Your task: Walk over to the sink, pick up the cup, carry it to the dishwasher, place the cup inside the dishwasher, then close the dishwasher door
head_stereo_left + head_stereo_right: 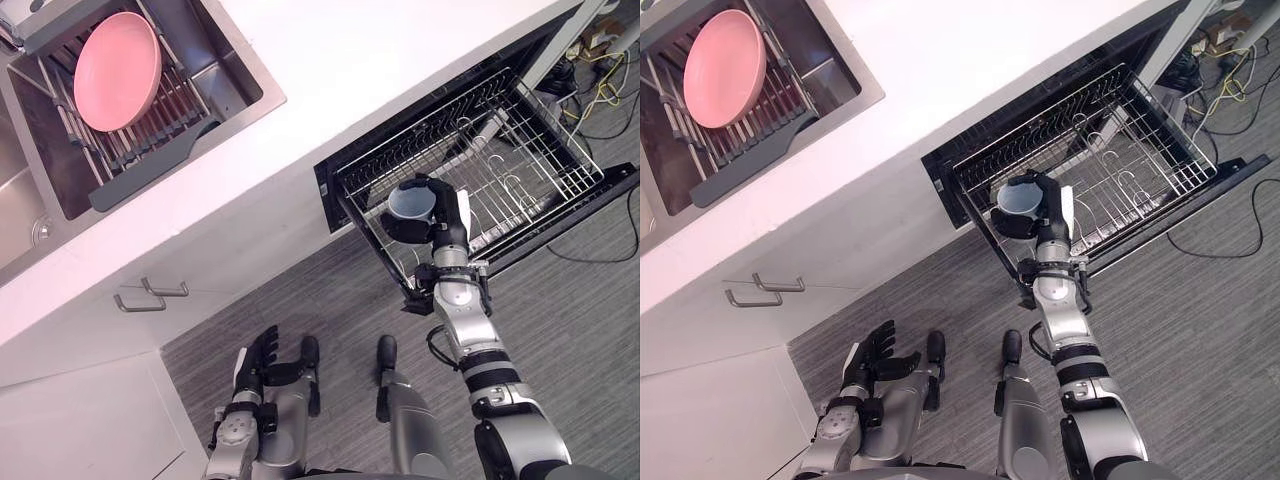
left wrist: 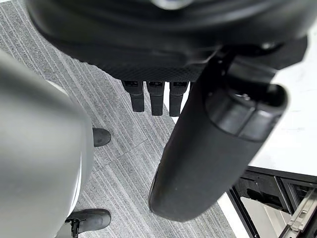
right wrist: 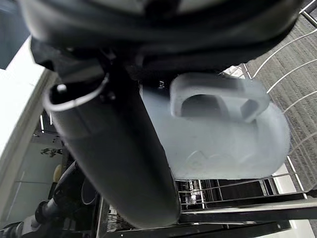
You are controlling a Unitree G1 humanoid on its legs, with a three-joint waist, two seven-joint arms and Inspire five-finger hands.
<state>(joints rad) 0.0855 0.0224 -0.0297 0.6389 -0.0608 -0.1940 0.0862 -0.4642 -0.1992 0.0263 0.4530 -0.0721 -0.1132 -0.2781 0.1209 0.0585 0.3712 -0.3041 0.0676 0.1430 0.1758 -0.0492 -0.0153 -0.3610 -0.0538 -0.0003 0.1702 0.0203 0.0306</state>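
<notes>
The cup (image 1: pixel 411 201) was gripped by the right robot hand (image 1: pixel 445 235) over the edge of the rack (image 1: pixel 520 170); the left robot hand (image 1: pixel 262 362) was held loose-fingered.

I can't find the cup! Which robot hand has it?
The right hand has it, curled round the pale blue cup over the dishwasher rack. The left hand hangs open above the floor, holding nothing.

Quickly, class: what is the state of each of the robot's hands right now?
Left hand: open, holding nothing.
Right hand: shut on the cup, over the dishwasher rack.
</notes>
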